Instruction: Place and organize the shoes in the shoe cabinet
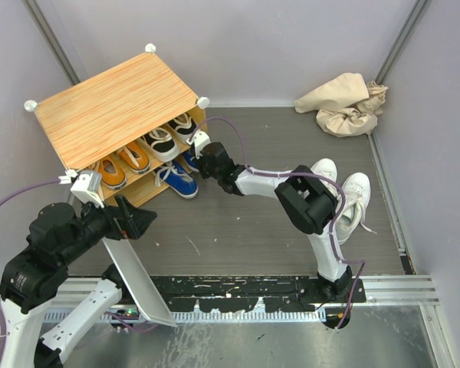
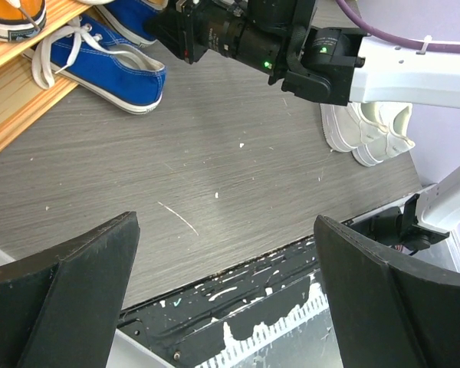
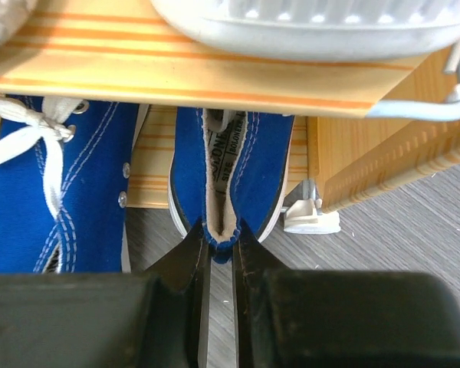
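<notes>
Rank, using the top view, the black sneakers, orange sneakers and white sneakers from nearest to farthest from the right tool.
1. black sneakers, in the shoe cabinet, beside the right tool.
2. orange sneakers, farther left in it.
3. white sneakers, on the floor, far right.

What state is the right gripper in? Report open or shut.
Shut. In the right wrist view the right gripper pinches the heel rim of a blue shoe, fingers nearly touching.
</notes>
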Robot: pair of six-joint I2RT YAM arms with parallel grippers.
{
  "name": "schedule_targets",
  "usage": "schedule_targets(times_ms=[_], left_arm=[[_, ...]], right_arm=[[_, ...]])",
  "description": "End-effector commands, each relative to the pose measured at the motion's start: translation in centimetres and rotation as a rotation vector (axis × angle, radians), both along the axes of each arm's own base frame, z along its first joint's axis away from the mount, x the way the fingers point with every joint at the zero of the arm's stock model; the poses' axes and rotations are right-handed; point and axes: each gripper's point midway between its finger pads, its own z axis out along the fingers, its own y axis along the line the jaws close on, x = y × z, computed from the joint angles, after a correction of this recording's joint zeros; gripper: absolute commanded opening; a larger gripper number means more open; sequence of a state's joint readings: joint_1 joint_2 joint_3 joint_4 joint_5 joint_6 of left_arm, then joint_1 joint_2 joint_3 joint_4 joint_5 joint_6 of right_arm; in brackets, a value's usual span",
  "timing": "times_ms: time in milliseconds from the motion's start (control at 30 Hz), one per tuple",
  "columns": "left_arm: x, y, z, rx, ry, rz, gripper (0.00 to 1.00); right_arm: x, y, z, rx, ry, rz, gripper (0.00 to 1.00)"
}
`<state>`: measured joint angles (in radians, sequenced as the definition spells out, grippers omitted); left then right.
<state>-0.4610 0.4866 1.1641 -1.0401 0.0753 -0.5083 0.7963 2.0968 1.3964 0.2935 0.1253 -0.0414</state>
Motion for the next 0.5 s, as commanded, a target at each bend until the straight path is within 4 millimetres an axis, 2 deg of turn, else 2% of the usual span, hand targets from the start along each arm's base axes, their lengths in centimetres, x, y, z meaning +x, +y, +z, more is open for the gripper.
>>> schedule_targets(times_ms=[0,167,400,467], left_arm=[[0.3,0.3,-0.5,0.022,0.005,0.017,0.98],[0.7,0.1,-0.8,0.033,0.014,0.011,0.98],[1.0,-0.2,-1.0,0.036,0.021,0.003,0.98],[1.1,-0.3,-1.0,0.037,0.025,0.0,0.98]], right_arm=[[3.5,1.1,7.9,0.147,-0.245,-0.055,0.03],[4.8,0.8,7.8,0.122,-0.268,-0.106,0.05],[5.2,0.9,8.4,0.159,-0.259,-0.143,0.08],[5.6,0.9,8.5,0.169,-0.258,-0.162,0.11]])
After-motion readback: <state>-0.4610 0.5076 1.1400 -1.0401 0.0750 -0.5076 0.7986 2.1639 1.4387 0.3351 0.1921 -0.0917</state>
